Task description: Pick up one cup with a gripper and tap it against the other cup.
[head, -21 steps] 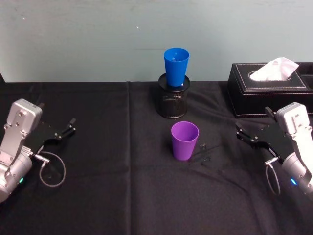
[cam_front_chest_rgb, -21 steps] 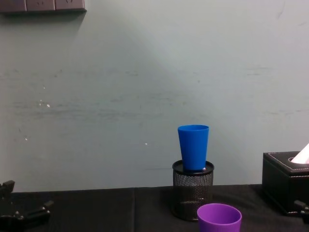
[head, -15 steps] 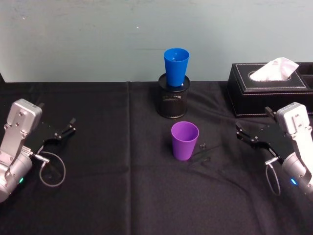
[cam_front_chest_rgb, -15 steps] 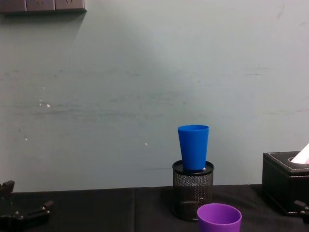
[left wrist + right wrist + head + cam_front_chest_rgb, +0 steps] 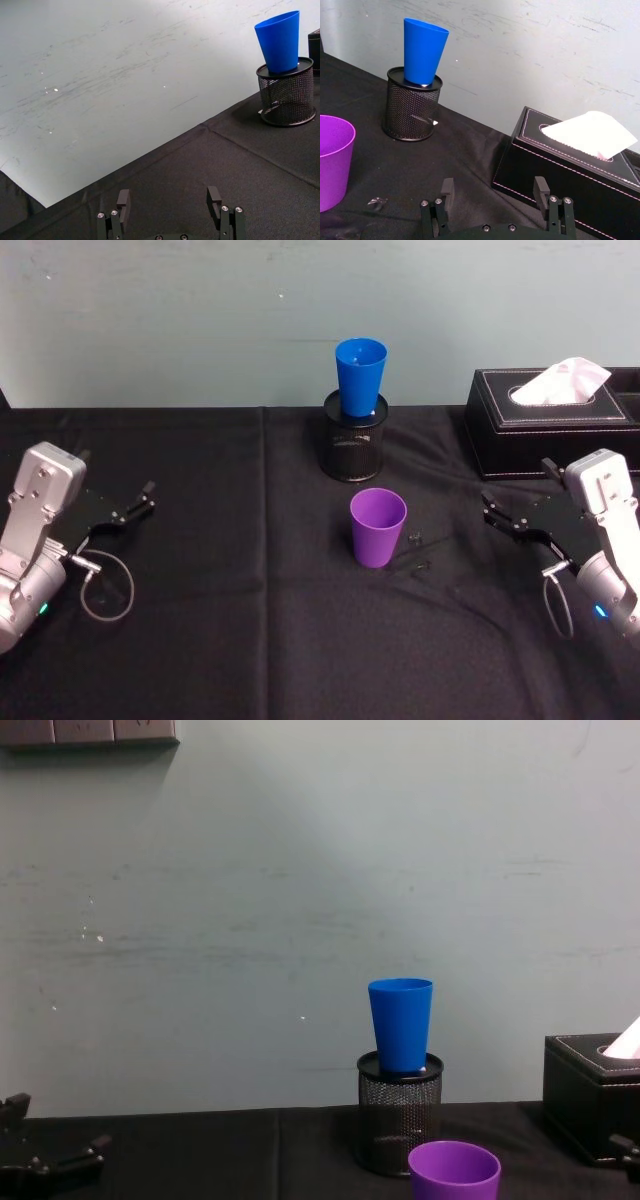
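Note:
The purple cup (image 5: 378, 527) stands upright on the black cloth near the table's middle, its rim also in the chest view (image 5: 454, 1167) and the right wrist view (image 5: 332, 160). Behind it the blue cup (image 5: 360, 375) sits upright on the flat closed top of an upturned black mesh pen holder (image 5: 353, 443); the blue cup (image 5: 400, 1024) rises above the holder (image 5: 399, 1120). My right gripper (image 5: 505, 518) rests open to the right of the purple cup, well apart from it; its fingers (image 5: 446, 192) hold nothing. My left gripper (image 5: 136, 504) lies open at the far left.
A black tissue box (image 5: 550, 422) with a white tissue (image 5: 560, 380) stands at the back right, just behind my right gripper. Small clear plastic bits lie on the cloth right of the purple cup. A pale wall closes the table's far side.

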Robot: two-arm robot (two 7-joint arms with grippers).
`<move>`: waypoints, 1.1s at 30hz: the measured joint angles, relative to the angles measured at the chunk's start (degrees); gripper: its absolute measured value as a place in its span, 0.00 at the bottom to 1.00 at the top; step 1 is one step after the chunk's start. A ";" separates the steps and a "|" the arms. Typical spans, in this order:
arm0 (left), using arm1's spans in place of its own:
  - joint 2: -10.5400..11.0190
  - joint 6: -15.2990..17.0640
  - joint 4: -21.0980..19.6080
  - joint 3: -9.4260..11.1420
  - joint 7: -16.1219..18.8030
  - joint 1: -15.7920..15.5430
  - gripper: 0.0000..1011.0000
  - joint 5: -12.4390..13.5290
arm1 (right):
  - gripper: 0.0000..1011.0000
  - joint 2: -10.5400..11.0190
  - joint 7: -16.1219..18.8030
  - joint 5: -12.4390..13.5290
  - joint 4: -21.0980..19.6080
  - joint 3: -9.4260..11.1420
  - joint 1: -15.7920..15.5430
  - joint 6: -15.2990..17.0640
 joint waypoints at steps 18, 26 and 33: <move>0.00 0.00 0.00 0.00 0.00 0.00 0.99 0.00 | 0.99 0.00 0.00 0.00 0.00 0.00 0.00 0.00; 0.00 0.00 0.00 0.00 0.00 0.00 0.99 0.00 | 0.99 0.00 0.00 0.00 0.00 0.00 0.00 0.00; 0.00 0.00 0.00 0.00 0.00 0.00 0.99 0.00 | 0.99 0.20 2.85 1.31 -0.43 1.15 -0.44 -0.50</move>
